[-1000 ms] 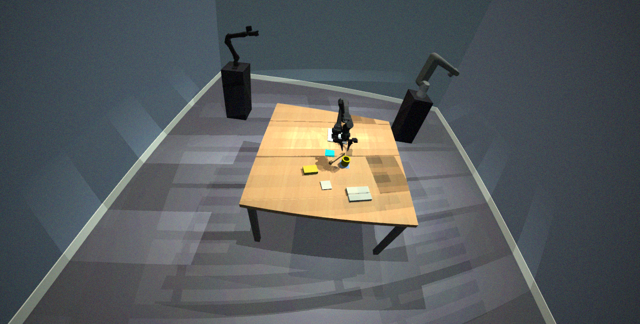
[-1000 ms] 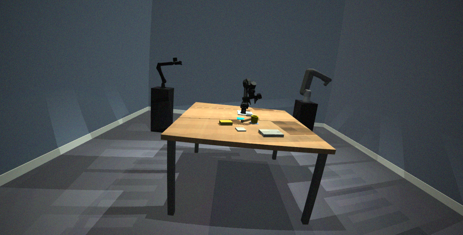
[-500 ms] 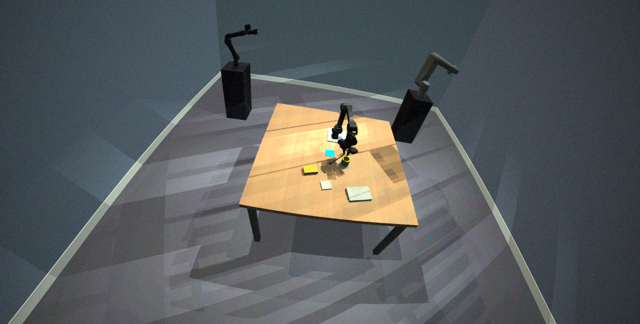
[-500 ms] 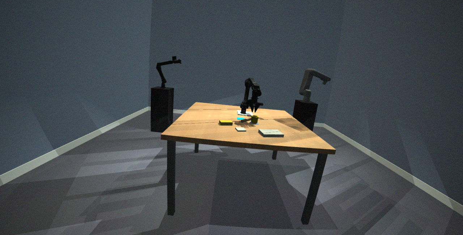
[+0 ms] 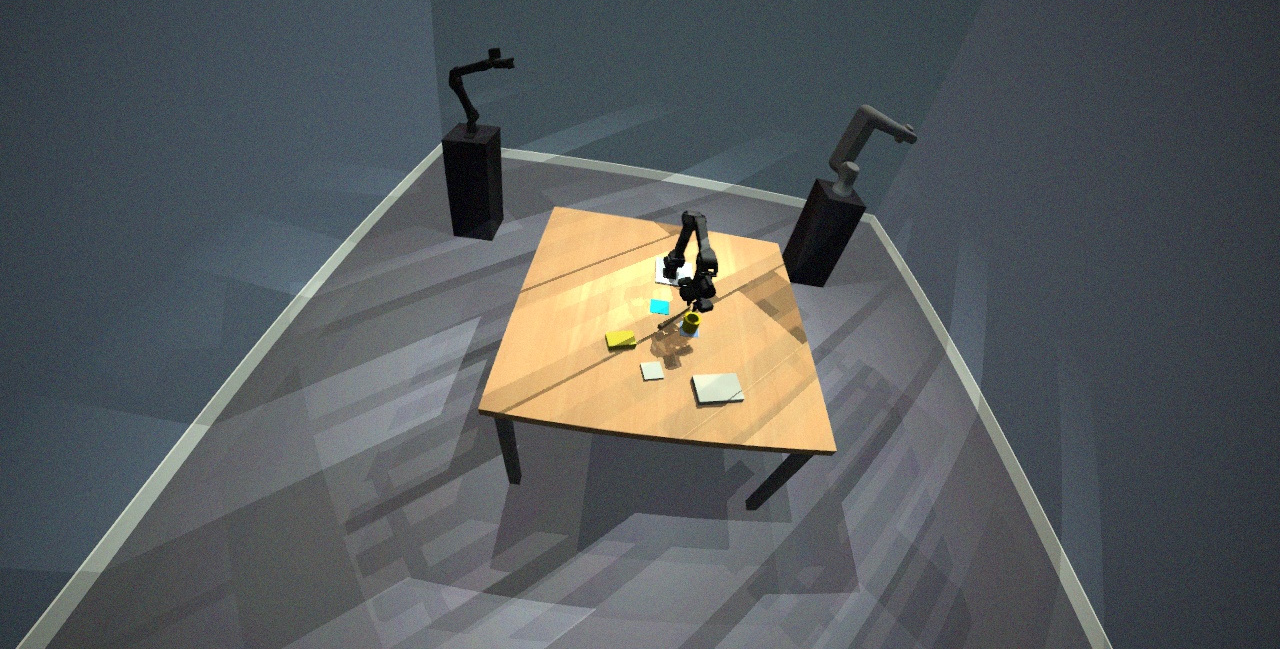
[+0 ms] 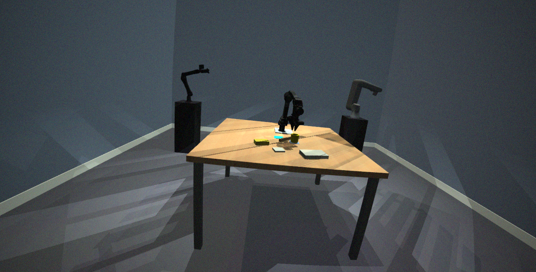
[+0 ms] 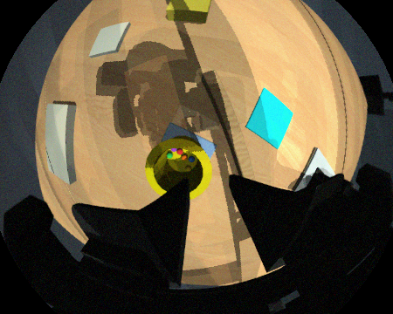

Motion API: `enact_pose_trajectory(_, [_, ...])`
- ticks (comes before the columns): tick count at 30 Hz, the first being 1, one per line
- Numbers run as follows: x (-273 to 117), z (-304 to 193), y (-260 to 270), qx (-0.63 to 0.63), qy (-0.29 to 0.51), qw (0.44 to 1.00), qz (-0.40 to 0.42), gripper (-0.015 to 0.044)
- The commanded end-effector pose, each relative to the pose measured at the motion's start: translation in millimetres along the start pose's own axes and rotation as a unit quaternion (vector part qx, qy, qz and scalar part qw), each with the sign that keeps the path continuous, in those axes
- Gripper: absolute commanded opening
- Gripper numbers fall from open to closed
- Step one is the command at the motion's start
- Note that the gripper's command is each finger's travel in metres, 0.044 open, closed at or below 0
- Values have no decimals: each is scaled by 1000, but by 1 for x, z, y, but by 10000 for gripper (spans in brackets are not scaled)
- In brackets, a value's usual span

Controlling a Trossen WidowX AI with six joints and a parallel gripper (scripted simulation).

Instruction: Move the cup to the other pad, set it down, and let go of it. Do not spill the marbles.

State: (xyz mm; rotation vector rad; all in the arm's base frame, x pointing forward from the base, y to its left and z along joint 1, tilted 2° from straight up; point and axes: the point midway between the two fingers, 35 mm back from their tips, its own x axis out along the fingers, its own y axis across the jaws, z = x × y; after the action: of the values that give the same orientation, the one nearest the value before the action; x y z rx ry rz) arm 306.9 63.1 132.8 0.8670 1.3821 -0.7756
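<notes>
A yellow cup with coloured marbles inside stands upright on a grey-blue pad. A cyan pad lies a short way off, towards the arm's base. My gripper hangs just above the cup, pointing down. Its fingers stand partly apart with nothing between them. In the wrist view the left fingertip overlaps the cup's near rim, and the gap between the fingers lies to the right of the cup.
A thin dark stick lies beside the cup. A yellow block, a small grey tile and a larger grey slab lie farther out. Two other arms stand on pedestals off the table.
</notes>
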Motion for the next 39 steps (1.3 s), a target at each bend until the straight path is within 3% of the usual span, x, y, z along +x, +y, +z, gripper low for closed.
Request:
enact_pose_trajectory(1, [5, -1, 0, 4, 3, 1000, -3, 166])
enact_pose_trajectory(39, [63, -1, -2, 4, 3, 1000, -3, 166])
